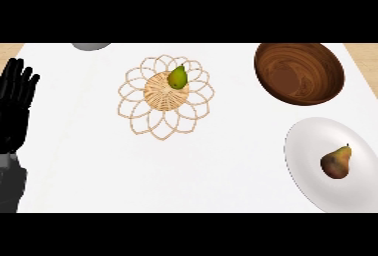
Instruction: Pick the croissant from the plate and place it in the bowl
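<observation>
A reddish-brown pear (337,161), not a croissant, is seen lying on the white plate (310,150) at the lower right, just below the empty wooden bowl (299,72). The left hand (16,102) is held released, fingers straight, at the left edge; the right hand is not shown. The fruit would best be approached from above and enclosed at its wide body before being lifted.

A white table (207,170) fills nearly the whole view, its top smooth and evenly lit, with only soft, faint shadows. At the far left corner (10,49) and the far right corner (362,50), small strips of a light wood surface show beyond the table's edge. No walls or windows appear.
</observation>
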`<act>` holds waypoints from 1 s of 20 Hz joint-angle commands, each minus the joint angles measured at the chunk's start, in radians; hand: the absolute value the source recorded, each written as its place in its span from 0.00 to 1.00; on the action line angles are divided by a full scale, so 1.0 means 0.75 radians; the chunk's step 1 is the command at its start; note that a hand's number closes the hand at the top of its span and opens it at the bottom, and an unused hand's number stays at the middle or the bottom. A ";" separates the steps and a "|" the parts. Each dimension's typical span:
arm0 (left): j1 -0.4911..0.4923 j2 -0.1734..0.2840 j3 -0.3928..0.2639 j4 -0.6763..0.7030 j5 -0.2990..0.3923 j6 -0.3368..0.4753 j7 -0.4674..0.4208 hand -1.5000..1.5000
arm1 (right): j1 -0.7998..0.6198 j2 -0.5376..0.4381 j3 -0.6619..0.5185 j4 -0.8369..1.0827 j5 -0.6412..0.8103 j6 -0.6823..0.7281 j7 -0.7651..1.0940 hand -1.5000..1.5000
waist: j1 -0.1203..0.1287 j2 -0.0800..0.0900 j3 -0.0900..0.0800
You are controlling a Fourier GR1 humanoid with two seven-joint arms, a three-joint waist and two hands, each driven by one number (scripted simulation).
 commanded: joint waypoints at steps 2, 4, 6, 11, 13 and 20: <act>0.025 -0.034 -0.036 -0.045 -0.006 0.006 0.035 0.50 | -0.123 -0.029 -0.080 -0.147 -0.190 0.288 0.103 1.00 | 0.006 -0.004 -0.001; -0.042 0.009 0.000 -0.009 0.001 -0.002 0.030 0.50 | -0.175 0.041 -0.056 -0.252 -0.232 0.329 0.218 1.00 | 0.008 0.001 0.000; -0.041 0.045 0.043 0.067 0.014 -0.046 -0.021 0.50 | -0.151 0.047 -0.082 -0.349 -0.282 0.376 0.299 1.00 | -0.003 0.002 0.000; -0.048 -0.034 -0.020 0.022 -0.013 0.008 0.022 0.50 | -0.378 0.209 0.048 -0.579 -0.344 0.397 0.734 1.00 | 0.027 0.006 0.000; -0.048 0.000 0.008 0.069 -0.003 -0.034 -0.019 0.50 | -0.435 0.271 0.120 -0.672 -0.333 0.373 0.855 1.00 | 0.030 0.008 0.000; -0.081 0.003 0.003 -0.016 0.018 -0.030 0.097 0.50 | -0.576 0.432 0.326 -0.699 -0.282 0.377 1.032 1.00 | 0.038 0.011 0.002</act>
